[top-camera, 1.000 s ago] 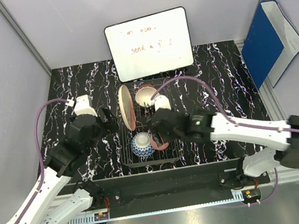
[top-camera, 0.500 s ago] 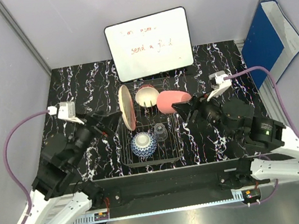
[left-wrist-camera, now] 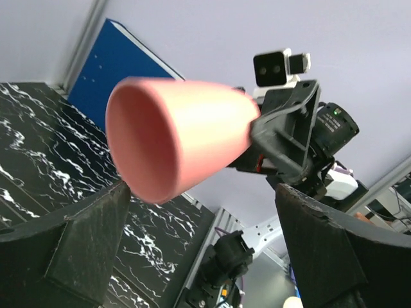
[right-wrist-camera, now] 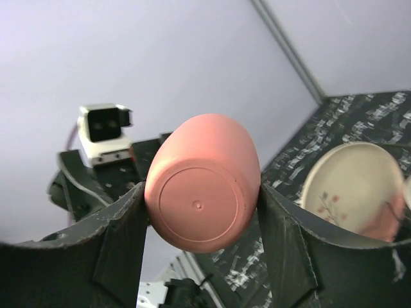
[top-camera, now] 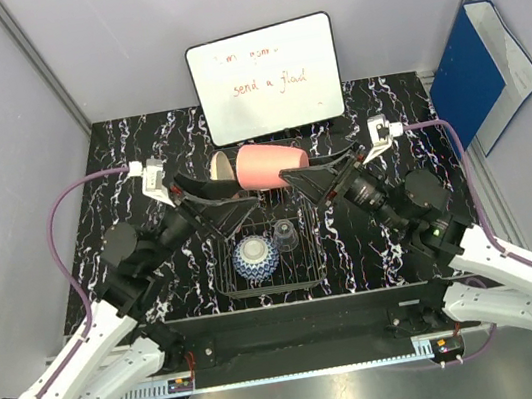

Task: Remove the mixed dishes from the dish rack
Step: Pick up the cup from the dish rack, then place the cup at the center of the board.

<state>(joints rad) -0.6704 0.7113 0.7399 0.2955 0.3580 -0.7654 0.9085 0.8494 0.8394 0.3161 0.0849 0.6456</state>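
Observation:
My right gripper [top-camera: 298, 182] is shut on the base end of the salmon-pink cup [top-camera: 263, 165] and holds it lying sideways, high over the back of the black wire dish rack [top-camera: 309, 276]. In the right wrist view both fingers press the cup [right-wrist-camera: 200, 205] at its base. My left gripper [top-camera: 230, 203] is open, facing the cup's mouth [left-wrist-camera: 168, 144], its fingers [left-wrist-camera: 83, 247] spread below it without touching. The blue-and-white bowl [top-camera: 254, 258] and the small clear glass [top-camera: 286, 236] stand in the rack. The pale plate [right-wrist-camera: 353, 186] stands on edge; the cream bowl is hidden.
A white whiteboard [top-camera: 265, 78] leans at the back of the black marbled table [top-camera: 395, 118]. A blue folder [top-camera: 474, 75] leans against the right wall. The two wrists face each other closely above the rack.
My right gripper has lifted the pink cup higher and further left over the rack's back. My left gripper has risen and moved right, up to the cup's mouth.

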